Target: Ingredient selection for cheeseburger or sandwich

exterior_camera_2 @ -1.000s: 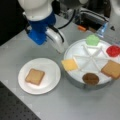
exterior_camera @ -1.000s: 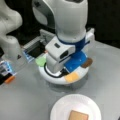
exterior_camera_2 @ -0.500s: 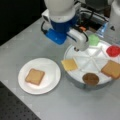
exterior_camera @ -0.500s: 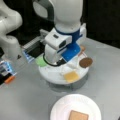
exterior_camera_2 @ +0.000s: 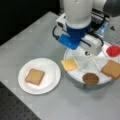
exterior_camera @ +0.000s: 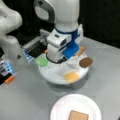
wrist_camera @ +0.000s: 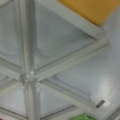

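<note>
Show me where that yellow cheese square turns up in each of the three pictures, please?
Front view: the yellow cheese square lies in the near compartment of the divided white tray, below the gripper.
Front view: the cheese sits at the tray's left side, beside the plate.
Wrist view: an orange-yellow patch at the top edge, likely the cheese.
Shared landmark: the tray's divider ribs.
</note>
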Robot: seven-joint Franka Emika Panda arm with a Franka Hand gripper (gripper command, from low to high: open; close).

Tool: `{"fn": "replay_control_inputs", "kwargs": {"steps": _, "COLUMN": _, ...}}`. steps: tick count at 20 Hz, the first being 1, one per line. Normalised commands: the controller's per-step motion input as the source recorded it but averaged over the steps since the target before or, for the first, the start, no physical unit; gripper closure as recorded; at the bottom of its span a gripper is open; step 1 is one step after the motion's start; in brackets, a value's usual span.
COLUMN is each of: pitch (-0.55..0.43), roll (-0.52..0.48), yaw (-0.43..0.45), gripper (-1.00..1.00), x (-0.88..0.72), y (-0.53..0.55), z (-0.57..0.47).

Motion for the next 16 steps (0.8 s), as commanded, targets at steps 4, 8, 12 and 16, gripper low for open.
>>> {"fn": "replay_control_inputs", "kwargs": {"steps": 4, "pitch": -0.202, "roll": -0.067, "yaw": 0.072, "gripper": -1.00, "x": -0.31, "y": 0.15, "z": -0.33}}
{"fn": "replay_control_inputs", "kwargs": {"steps": 8, "pitch": -0.165, "roll": -0.052, "yaw": 0.015, "gripper": -1.00, "x": -0.32, "y": 0.13, "z": -0.23}}
{"fn": "replay_control_inputs", "kwargs": {"steps": 12, "pitch": -0.162, "roll": -0.052, "yaw": -0.019, "gripper": -1.00, "x": -0.31, "y": 0.10, "z": -0.15}}
{"fn": "replay_control_inputs", "kwargs": {"steps": 16, "pitch": -0.166, "roll": -0.057, "yaw": -0.037, "gripper": -1.00, "x": -0.30, "y": 0.07, "z": -0.11}}
